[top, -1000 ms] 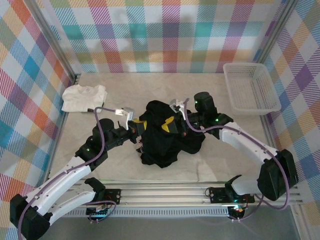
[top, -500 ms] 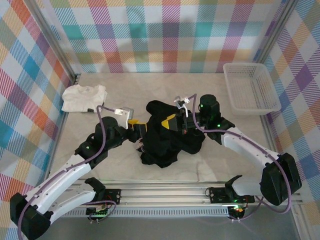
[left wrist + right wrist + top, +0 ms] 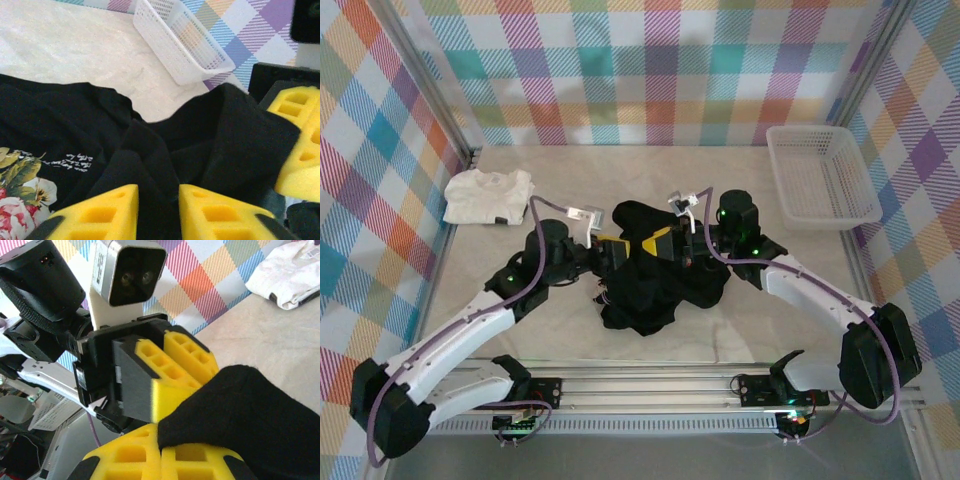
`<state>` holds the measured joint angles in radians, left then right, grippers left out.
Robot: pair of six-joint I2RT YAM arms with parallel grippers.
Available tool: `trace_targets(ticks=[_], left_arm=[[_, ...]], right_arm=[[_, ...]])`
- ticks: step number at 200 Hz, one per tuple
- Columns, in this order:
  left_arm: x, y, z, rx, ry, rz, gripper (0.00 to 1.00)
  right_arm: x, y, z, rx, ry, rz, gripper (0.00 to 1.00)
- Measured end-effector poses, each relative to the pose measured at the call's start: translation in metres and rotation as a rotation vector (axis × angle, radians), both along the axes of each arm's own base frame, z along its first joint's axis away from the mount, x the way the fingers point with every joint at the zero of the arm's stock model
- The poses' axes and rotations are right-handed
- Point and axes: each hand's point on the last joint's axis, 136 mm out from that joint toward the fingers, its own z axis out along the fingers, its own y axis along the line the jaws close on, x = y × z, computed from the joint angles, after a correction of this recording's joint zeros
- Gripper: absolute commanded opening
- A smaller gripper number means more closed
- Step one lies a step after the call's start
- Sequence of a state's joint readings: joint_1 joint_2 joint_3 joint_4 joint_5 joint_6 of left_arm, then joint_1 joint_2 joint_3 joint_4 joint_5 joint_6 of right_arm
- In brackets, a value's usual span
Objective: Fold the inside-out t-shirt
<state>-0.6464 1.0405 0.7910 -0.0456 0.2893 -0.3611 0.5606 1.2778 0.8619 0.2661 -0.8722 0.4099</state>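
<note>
Shirt (image 3: 655, 290): soft, light, floppy, bunched at table (image 3: 510, 335) centre. Left end effector (image 3: 159, 200) is still open, right end effector (image 3: 160, 452) clamps a raised fold; hem corners would likely grip best.

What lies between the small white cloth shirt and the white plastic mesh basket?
In the top view, the crumpled black cloth t-shirt lies on the pale tabletop between them, slightly toward the near edge.

**Clipped edges, unreadable print**

Left wrist view: the flower print (image 3: 20, 195) on the inside-out t-shirt (image 3: 65, 115) runs off the left and bottom edges, and the white lettering (image 3: 75, 162) beside it is too small to read. The basket (image 3: 185, 45) is clipped at the top — as is the white garment (image 3: 285, 275) at the corner of the right wrist view.
</note>
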Motion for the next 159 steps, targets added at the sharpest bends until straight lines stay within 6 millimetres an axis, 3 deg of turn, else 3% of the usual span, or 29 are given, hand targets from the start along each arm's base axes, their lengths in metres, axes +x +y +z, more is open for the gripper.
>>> trace_targets(ticks=[15, 31, 94, 131, 159], left_arm=[[-0.002, -0.003, -0.002, -0.002, 0.008, -0.018, 0.00], [-0.007, -0.006, 0.009, -0.061, -0.028, -0.055, 0.00], [-0.066, 0.003, 0.068, -0.287, -0.266, -0.253, 0.00], [-0.080, 0.006, 0.072, -0.308, -0.310, -0.294, 0.00], [-0.068, 0.015, 0.067, -0.269, -0.322, -0.205, 0.02]], right_arm=[[0.000, -0.004, -0.001, -0.022, -0.015, -0.026, 0.00], [0.000, -0.010, 0.002, -0.036, -0.043, -0.060, 0.00], [0.006, -0.019, -0.006, -0.088, -0.054, -0.119, 0.00], [0.006, -0.018, -0.015, -0.111, -0.036, -0.108, 0.00], [0.006, -0.016, -0.019, -0.111, -0.016, -0.090, 0.00]])
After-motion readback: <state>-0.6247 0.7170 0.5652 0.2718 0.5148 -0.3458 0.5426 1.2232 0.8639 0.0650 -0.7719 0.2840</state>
